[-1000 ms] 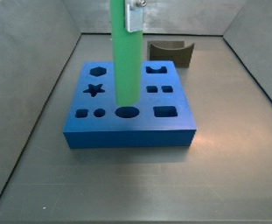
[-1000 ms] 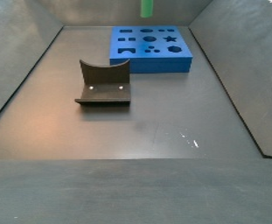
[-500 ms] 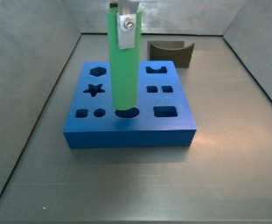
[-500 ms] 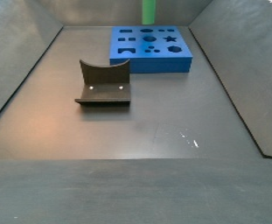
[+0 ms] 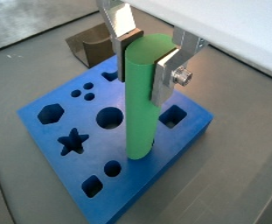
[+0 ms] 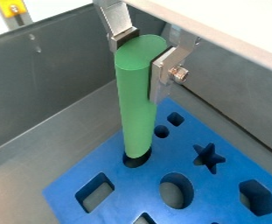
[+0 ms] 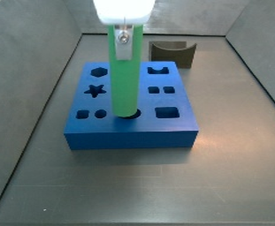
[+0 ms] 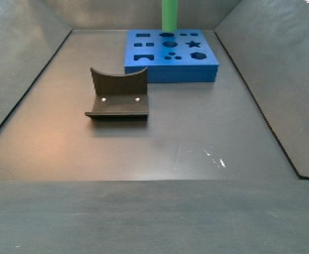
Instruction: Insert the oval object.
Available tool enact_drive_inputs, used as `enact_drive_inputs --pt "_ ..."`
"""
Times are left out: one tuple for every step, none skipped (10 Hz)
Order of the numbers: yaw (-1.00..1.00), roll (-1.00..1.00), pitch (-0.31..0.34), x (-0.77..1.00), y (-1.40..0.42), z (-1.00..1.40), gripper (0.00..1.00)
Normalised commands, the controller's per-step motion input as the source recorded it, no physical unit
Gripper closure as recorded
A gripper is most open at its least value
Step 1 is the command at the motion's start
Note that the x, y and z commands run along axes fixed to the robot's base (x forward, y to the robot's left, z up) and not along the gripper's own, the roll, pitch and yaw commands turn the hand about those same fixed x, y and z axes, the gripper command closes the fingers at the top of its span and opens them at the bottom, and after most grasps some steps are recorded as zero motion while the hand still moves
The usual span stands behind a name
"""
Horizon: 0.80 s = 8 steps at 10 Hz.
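My gripper (image 7: 126, 35) is shut on the top of the oval object (image 7: 126, 75), a long bright green rod held upright. It also shows in both wrist views, gripper (image 5: 144, 58) (image 6: 142, 54) and rod (image 5: 142, 105) (image 6: 135, 105). The rod's lower end is just above the oval hole at the front middle of the blue block (image 7: 133, 137), seen also in both wrist views (image 5: 107, 149) (image 6: 132, 184). In a side view only the rod's lower part (image 8: 170, 12) shows above the block (image 8: 197, 69); the gripper is out of frame there.
The dark fixture (image 7: 175, 53) stands behind the block; it shows in a side view (image 8: 117, 94) and a wrist view (image 5: 89, 44). The block has several other shaped holes. Grey walls enclose the floor.
The gripper has come down with the green rod. The rod's lower end has come closer to the hole.
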Motion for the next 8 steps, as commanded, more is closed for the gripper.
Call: enact_drive_inputs --pt "-0.18 0.00 0.054 0.00 0.09 -0.22 1.00" --pt "-0.31 0.00 0.060 0.18 0.05 -0.20 1.00" --pt "-0.35 0.00 0.073 0.20 0.05 -0.19 1.00" --pt "-0.32 0.00 0.054 0.18 0.02 -0.23 1.00" --pt "-0.31 -0.03 0.024 0.16 0.00 -0.25 1.00" --pt "-0.33 -0.03 0.016 0.16 0.00 -0.25 1.00" --pt "-0.30 -0.04 0.000 0.10 0.00 -0.27 1.00" --pt "-0.17 -0.02 0.000 0.00 0.00 -0.25 1.00"
